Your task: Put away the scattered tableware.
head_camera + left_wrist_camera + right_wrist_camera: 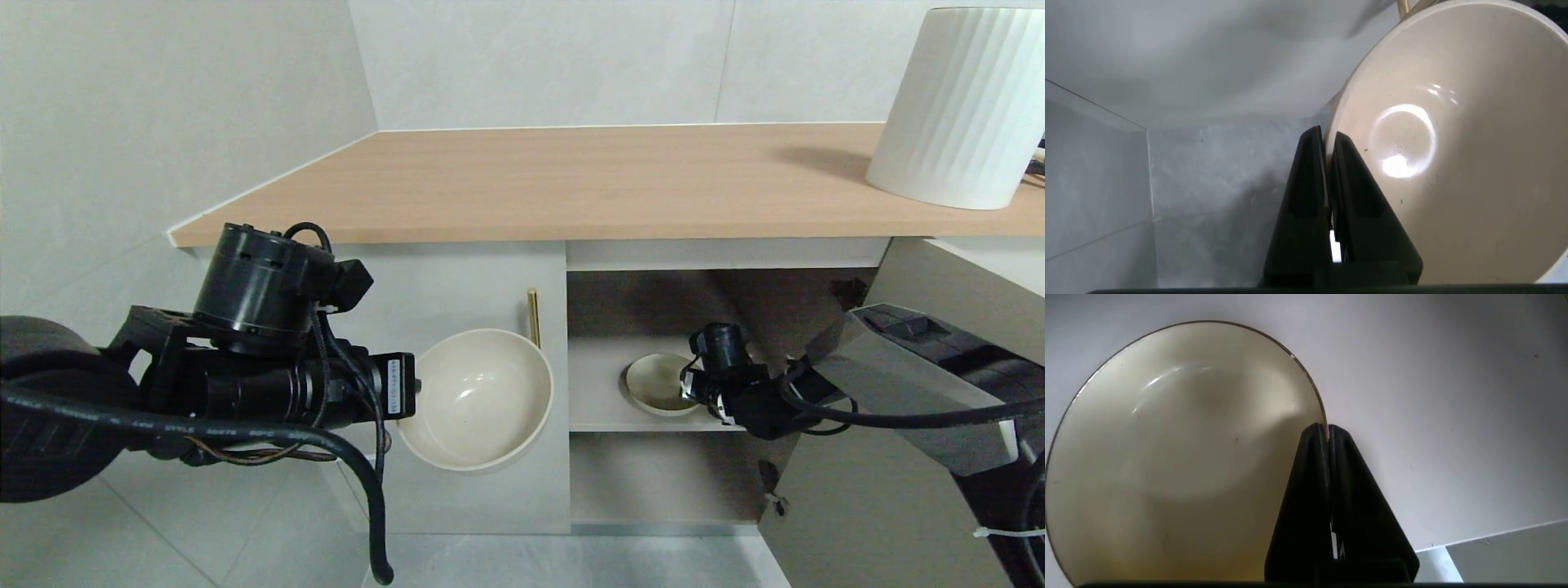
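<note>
Bowl (478, 400) is up in the air in front of the shut cabinet door (457, 286), just beside the brass handle (533, 314), tipped so its mouth faces you. Your left gripper (415, 390) is clamped on the rim, with the rim pinched between the fingers and no other hold.

It looks like glazed ceramic: stiff, slick, chips if knocked. I'd say it's heavy for an edge pinch, so expect it to pivot in the fingers. Move slowly, clear the door edge, and set it base-down before letting go.

Second piece is the small dish (657, 382), at the middle shelf (600, 412) of the open cabinet. Your right gripper (692, 384) is pinched shut on its rim. I can't tell if it's fully seated on the shelf. It's likely lighter and it's shallow, with the same slick glaze, so the rim is the only sensible hold. Release only once it's flat, then back straight out.

Counter (571, 180) carries a white ribbed tub (959, 106), well apart from both.
</note>
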Robot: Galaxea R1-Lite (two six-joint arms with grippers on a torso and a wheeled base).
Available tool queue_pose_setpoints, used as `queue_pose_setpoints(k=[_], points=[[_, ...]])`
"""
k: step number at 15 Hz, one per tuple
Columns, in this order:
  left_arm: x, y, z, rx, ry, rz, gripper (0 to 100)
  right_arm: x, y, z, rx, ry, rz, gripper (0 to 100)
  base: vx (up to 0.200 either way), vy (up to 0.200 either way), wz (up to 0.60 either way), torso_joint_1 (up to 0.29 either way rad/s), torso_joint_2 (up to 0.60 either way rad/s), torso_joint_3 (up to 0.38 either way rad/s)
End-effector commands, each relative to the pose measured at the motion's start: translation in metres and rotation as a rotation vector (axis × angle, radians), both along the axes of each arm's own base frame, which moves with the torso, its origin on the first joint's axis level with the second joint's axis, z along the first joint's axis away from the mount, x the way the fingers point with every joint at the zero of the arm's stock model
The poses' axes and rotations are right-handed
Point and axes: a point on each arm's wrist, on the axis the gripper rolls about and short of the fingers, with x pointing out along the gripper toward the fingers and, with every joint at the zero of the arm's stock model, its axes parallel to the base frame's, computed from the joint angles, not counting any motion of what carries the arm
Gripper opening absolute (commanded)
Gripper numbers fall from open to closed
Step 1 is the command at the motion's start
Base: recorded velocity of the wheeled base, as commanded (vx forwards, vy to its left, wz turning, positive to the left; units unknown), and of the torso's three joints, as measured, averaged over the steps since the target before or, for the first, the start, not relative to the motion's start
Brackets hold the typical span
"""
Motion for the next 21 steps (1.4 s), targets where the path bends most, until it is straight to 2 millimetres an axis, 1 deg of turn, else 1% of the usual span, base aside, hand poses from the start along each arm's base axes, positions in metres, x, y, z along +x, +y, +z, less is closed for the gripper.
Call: queue_pose_setpoints(k=[1,6,7,9,10,11,12,13,15,16,17,18,21], points=[[0.000,0.000,0.001,-0.002,-0.003,0.000,0,0.002,0.001,0.001,0.002,-0.009,0.000,0,0.000,0.000,0.00,0.000,0.00,0.000],[0.001,-0.003,0.000,-0.008,-0.017,-0.006,0,0.004,0.000,0.003,0.004,-0.016,-0.002,0,0.000,0.000,0.00,0.000,0.00,0.000],[0.001,-0.004,0.000,-0.008,-0.015,-0.012,0,0.004,-0.001,0.003,0.004,-0.016,-0.005,100,0.000,0.000,0.00,0.000,0.00,0.000],[0.002,-0.011,-0.006,0.001,0.003,-0.032,0,0.003,-0.001,0.008,0.009,-0.024,-0.006,100,0.000,0.000,0.00,0.000,0.00,0.000],[0.004,-0.017,-0.011,0.010,0.017,-0.045,0,-0.001,-0.003,0.017,0.009,-0.031,-0.008,100,0.000,0.000,0.00,0.000,0.00,0.000],[0.004,-0.023,-0.014,0.011,0.018,-0.062,0,-0.010,-0.006,0.030,0.010,-0.035,-0.006,100,0.000,0.000,0.00,0.000,0.00,0.000],[0.007,-0.029,-0.020,0.015,0.023,-0.074,0,-0.021,-0.008,0.050,0.019,-0.051,0.006,100,0.000,0.000,0.00,0.000,0.00,0.000],[0.011,-0.036,-0.028,0.026,0.029,-0.078,0,-0.037,-0.008,0.070,0.026,-0.051,0.029,100,0.000,0.000,0.00,0.000,0.00,0.000],[0.016,-0.044,-0.042,0.063,0.052,-0.070,0,-0.062,0.000,0.095,0.048,-0.041,0.102,100,0.000,0.000,0.00,0.000,0.00,0.000],[0.020,-0.055,-0.062,0.133,0.080,-0.049,0,-0.094,0.012,0.119,0.082,-0.006,0.217,100,0.000,0.000,0.00,0.000,0.00,0.000],[0.022,-0.059,-0.071,0.159,0.095,-0.045,0,-0.108,0.018,0.125,0.088,0.010,0.262,100,0.000,0.000,0.00,0.000,0.00,0.000],[0.022,-0.066,-0.082,0.191,0.113,-0.049,0,-0.129,0.027,0.136,0.099,0.028,0.332,100,0.000,0.000,0.00,0.000,0.00,0.000],[0.021,-0.076,-0.097,0.223,0.145,-0.072,0,-0.175,0.047,0.153,0.117,0.077,0.499,100,0.000,0.000,0.00,0.000,0.00,0.000]])
